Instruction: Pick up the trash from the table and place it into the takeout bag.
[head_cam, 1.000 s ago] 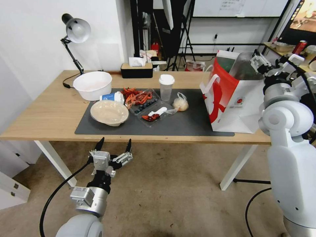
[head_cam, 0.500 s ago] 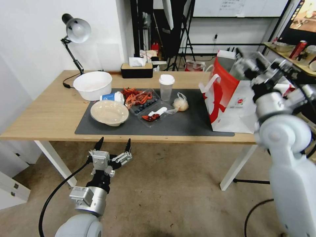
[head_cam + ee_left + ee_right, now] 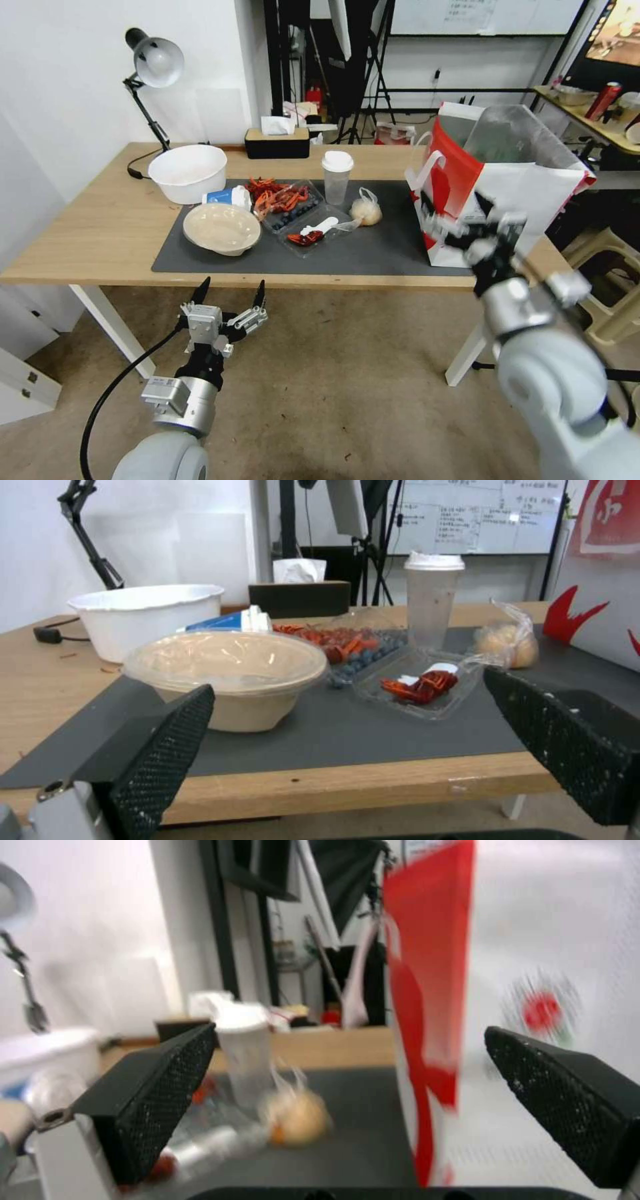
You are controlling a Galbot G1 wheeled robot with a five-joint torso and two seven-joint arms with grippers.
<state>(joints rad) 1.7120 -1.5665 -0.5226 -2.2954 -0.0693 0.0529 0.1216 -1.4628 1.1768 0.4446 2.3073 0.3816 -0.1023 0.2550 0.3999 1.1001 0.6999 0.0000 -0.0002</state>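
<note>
- Head view: my right gripper (image 3: 467, 223), fingers spread and empty, hangs at the table (image 3: 100, 233) front edge, before the takeout bag (image 3: 527, 193).
- My left gripper (image 3: 230, 293), spread and empty, sits below the near edge.

White wall (image 3: 67, 80), desk lamp (image 3: 155, 63), concrete floor (image 3: 347, 400).
</note>
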